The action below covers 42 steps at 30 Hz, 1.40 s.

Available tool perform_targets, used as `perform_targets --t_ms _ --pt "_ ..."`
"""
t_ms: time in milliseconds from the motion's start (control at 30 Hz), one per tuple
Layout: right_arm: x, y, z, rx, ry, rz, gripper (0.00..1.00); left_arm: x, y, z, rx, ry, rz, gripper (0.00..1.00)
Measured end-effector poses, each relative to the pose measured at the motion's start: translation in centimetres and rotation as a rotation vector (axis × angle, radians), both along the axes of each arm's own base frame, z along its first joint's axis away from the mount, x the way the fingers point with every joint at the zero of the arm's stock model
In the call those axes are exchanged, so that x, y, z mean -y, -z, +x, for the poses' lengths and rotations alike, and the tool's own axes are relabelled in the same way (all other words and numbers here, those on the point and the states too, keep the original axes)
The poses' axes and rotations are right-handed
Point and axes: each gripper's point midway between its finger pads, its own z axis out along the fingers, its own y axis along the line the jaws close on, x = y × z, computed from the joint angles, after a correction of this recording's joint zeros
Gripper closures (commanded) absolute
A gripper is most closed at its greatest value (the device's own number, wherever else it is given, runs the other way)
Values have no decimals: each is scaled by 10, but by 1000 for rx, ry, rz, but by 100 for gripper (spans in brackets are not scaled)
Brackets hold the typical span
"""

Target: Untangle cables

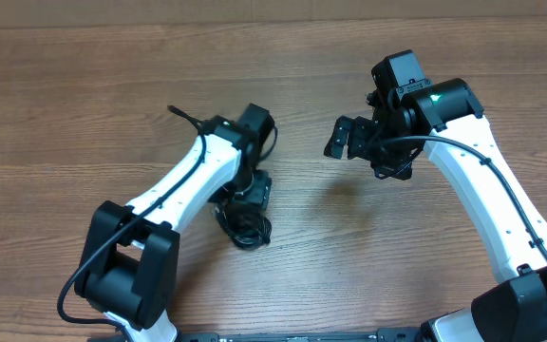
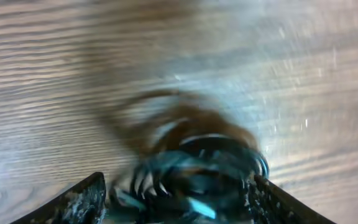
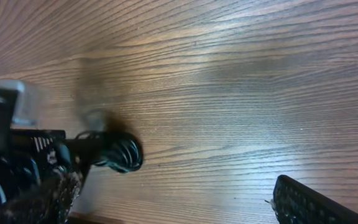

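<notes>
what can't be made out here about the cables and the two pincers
- Left wrist view: motion blur smears the cables; single cords, plug ends and whether the left pincer grips them are unreadable.
- Overhead: the left arm covers part of the cables and its own pincer.
- Right wrist view: the cables are small, their left side hidden behind the blurred left pincer; the open right pincer is cut off by the bottom edge.

The overhead camera looks down at a slant from high above the brown wood-grain tabletop point(image 1: 283, 57). The left wrist camera points down, very near, with the blurred black coiled cable bundle point(image 2: 197, 174) between its dark fingers point(image 2: 73, 202). The right wrist camera stands farther off and sees that bundle beyond one finger.
</notes>
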Motion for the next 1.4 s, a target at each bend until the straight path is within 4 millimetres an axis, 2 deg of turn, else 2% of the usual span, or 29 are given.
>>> perform_targets --t_ms 33,133,233,300,400,533,667,900,1067,1133,1167,1200,1233,1333,1367,1400 --pt "0 0 0 0 -1 0 0 -2 0 2 2 -31 2 28" --pt "-3 -1 1 7 -7 5 0 -9 0 4 3 -105 10 37" --pt "-5 -1 3 17 -9 12 0 -6 0 3 -3 -128 0 56" --pt "-5 -2 4 21 -9 15 0 -1 -1 1 -17 -143 -25 62" --pt "-7 -3 5 27 -10 25 0 5 -1 -2 -29 -169 -44 77" --pt "-8 -3 5 27 -14 25 0 8 -1 -4 -29 -193 -41 85" --pt "-15 -3 1 27 -36 26 0 9 -1 -1 -20 -236 -41 62" --pt "-25 -4 0 42 -65 32 0 10 0 5 8 -271 -45 59" --pt "-28 -5 3 57 -70 40 0 4 6 1 1 -366 -15 59" --pt "-29 -5 3 56 -70 43 0 4 8 -1 -7 -387 -11 49" --pt "-29 -5 3 56 -70 43 0 4 9 -1 -4 -381 -15 49" --pt "-29 -5 3 56 -70 43 0 5 9 1 2 -361 -21 57" --pt "-29 -5 3 55 -70 43 0 5 9 1 4 -333 -23 57" --pt "-29 -5 2 55 -70 43 0 0 3 -6 -51 -263 -30 46" --pt "-29 -5 3 56 -71 44 0 -4 -2 -7 -68 -260 -26 43" --pt "-29 -5 2 54 -72 45 0 -9 -12 -4 -76 -265 -29 36"
